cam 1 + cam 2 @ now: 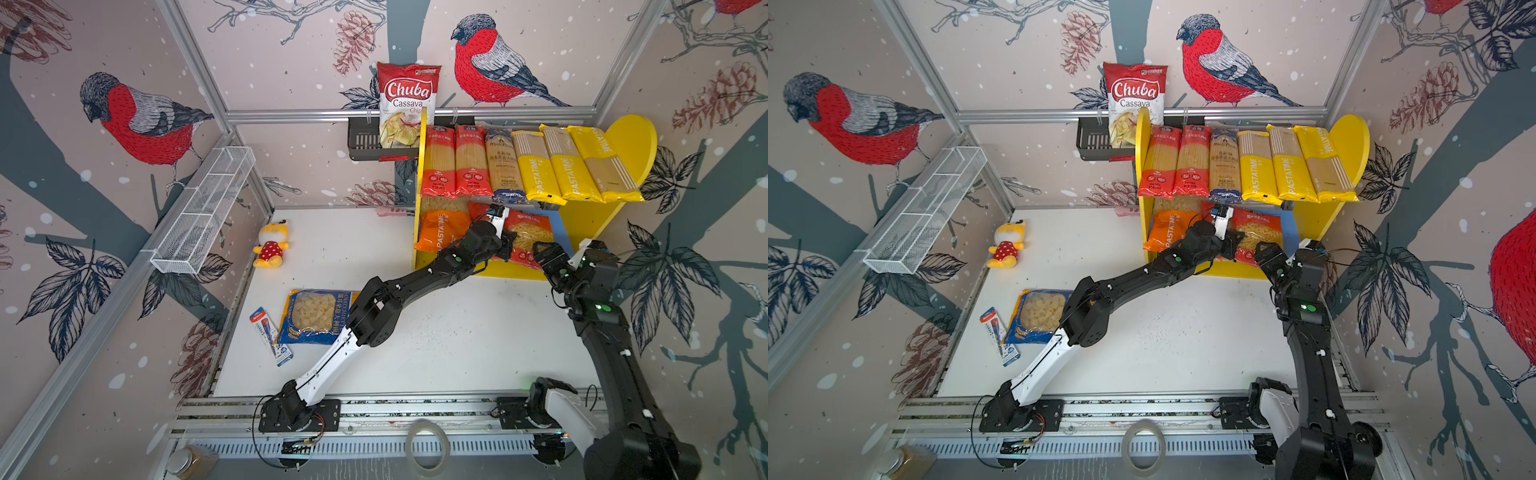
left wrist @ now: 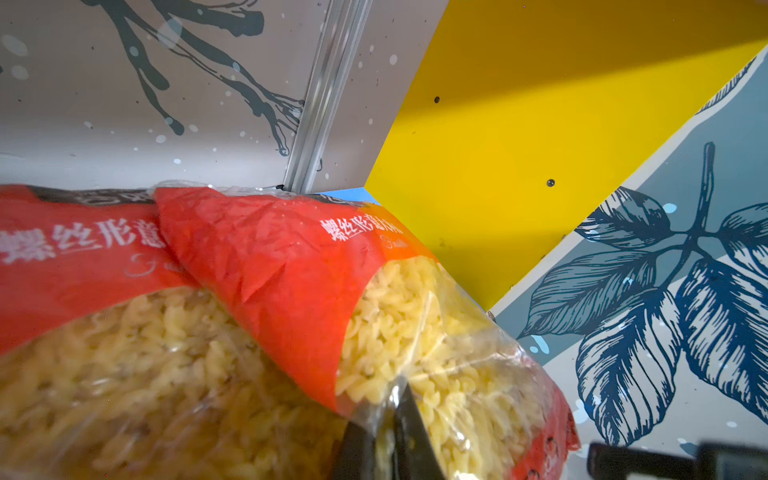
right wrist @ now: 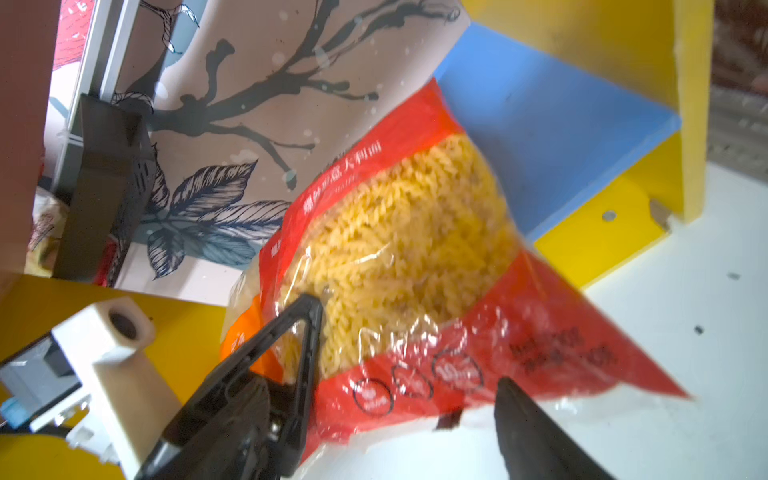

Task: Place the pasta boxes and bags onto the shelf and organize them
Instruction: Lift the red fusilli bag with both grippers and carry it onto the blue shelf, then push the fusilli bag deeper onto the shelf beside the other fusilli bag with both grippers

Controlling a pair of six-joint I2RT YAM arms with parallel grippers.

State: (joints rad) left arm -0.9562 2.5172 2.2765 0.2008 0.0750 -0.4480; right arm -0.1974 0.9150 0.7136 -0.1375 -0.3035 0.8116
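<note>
We see the red bag low in the shelf, on the blue board. It has red bands top & bottom w/ white script and a clear crinkled window full of yellow spirals. It lies tilted, bottom seam sticking out past the board's front edge over the counter. Its top band overlaps a 2nd red bag w/ the same print.

L hand is at the shelf front, pressed together, fingers pinching the red bag's clear film at its side edge. R hand is just beside it, spread. We see both fingers, near the bottom seam, nothing clamped. Touching or not, we can't tell.

Room: bare blue board shows btw. the red bag and the shelf's side panel on the R-arm side. The long packs overhang the shelf's top front edge, close above both hands. The counter in front of the shelf is bare white.

Count:
- Top of the shelf: 6 long packs side by side, i.e. 2 red, 1 dark-blue, 3 yellow.
- Low in the shelf: 1 orange bag at the end away from that panel, plus the 2 red.
- Off the shelf, well apart on the counter: 1 blue-yellow bag, flat.

10 in all.
</note>
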